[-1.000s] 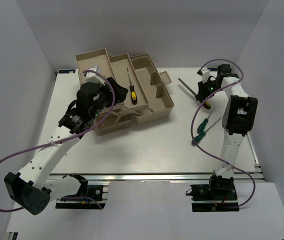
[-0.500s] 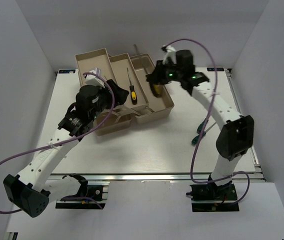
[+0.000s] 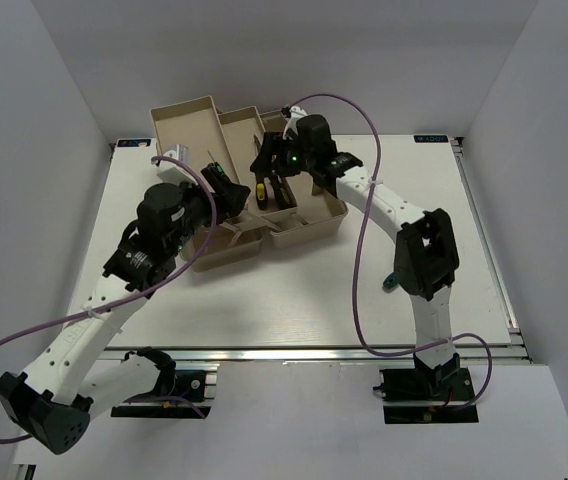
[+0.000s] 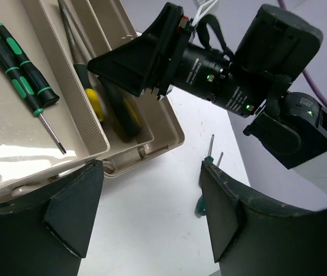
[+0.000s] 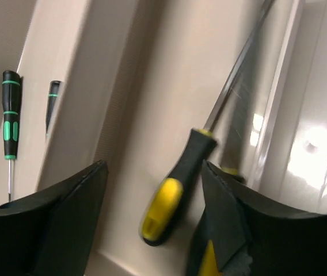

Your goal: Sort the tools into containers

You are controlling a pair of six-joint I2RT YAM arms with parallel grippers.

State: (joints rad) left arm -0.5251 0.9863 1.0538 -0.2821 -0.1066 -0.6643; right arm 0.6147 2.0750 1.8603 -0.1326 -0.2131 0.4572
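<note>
Left wrist view, the inspector asks: what lies nearest, and is that hand loaded?

Me: Nearest, on the right half of the worktop, green-handled screwdrivers (image 4: pixel 200 202) lie loose and unsorted. I cannot count them, because my own arm hides part of them. My left gripper (image 4: pixel 151 167) has its fingers apart with nothing between them. It hovers at the near side of the toolbox (image 3: pixel 309 232), which sits at the far edge, left of centre.

Inspector: Contents of the box, and the other hand?

Me: The tray on the left-edge side holds green-and-black screwdrivers (image 4: pixel 16 60), lying flat. Past a ribbed wall, the next trough holds the yellow-and-black screwdriver (image 5: pixel 172 198). The file (image 5: pixel 241 80) lies just beside it, and whether the two touch I cannot tell. The file's flat grey blade points toward the far edge. Its dark handle shows some yellow and is partly hidden by my finger. My right gripper (image 5: pixel 154 169) hangs over both with its fingers spread wide, clamped on nothing.

Inspector: Step in hand?

Me: In my judgement the file is deposited and the release is done. The next move calls for a straight lift of my right hand, clear of the trough walls. It should then swing to the right half for the loose drivers. They are slim and lie flat, so they need a low pinch across the handle.
</note>
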